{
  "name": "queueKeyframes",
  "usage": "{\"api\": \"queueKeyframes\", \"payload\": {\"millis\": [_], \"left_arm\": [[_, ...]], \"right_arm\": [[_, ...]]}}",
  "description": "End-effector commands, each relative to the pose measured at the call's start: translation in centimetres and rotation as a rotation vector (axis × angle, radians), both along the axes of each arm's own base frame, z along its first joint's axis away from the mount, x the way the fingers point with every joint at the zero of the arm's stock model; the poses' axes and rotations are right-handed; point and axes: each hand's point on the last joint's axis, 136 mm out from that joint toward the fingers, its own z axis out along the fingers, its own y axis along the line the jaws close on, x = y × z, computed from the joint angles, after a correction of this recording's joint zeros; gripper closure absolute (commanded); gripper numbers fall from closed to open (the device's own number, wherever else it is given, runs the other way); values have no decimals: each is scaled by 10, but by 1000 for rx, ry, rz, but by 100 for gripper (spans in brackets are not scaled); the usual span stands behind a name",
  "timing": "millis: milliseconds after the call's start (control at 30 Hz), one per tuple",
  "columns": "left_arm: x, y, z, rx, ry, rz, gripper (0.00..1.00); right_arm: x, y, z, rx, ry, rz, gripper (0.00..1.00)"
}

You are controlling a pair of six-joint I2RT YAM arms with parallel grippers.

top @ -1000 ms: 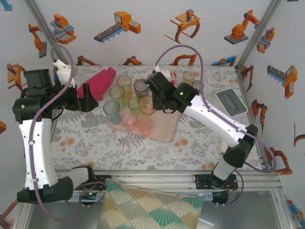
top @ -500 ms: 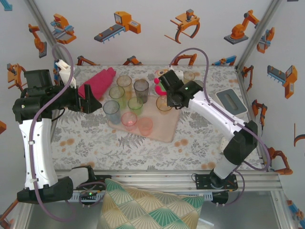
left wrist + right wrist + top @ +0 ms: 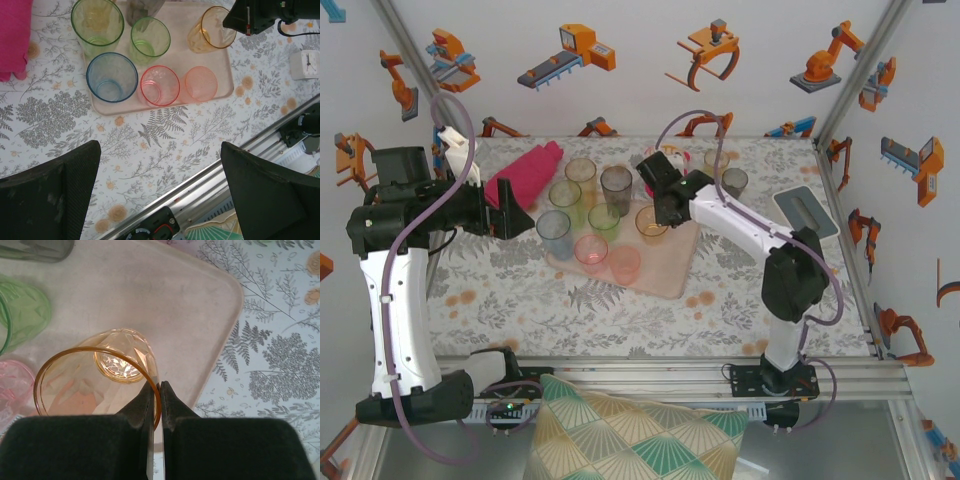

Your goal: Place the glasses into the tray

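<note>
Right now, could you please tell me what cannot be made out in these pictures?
Right wrist view: whether the amber glass rests on the tray or hangs tilted above it; the right gripper pinching its rim hides the near side.
Left wrist view: the grey glass is cut off by the top edge, the magenta cloth by the left edge.
Top view: how the right gripper meets the glass is hidden under its own wrist.
</note>
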Motion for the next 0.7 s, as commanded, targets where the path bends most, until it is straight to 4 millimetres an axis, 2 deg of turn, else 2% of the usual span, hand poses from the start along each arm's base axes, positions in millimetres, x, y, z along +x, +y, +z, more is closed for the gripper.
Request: {"api": "queueKeyframes", "payload": {"millis": [0,300,667], "left_arm": [[-3,-3,-2,-7,6,-28,3],[-2,-2,-4,-3,12,-27,3],[0,-2,-6,-4,18,-27,3]], "right_arm": [[16,15,16,58,-47,12,92],[23,31,-1,91,-9,21,92],[21,34,-19,95,23,20,91]]}}
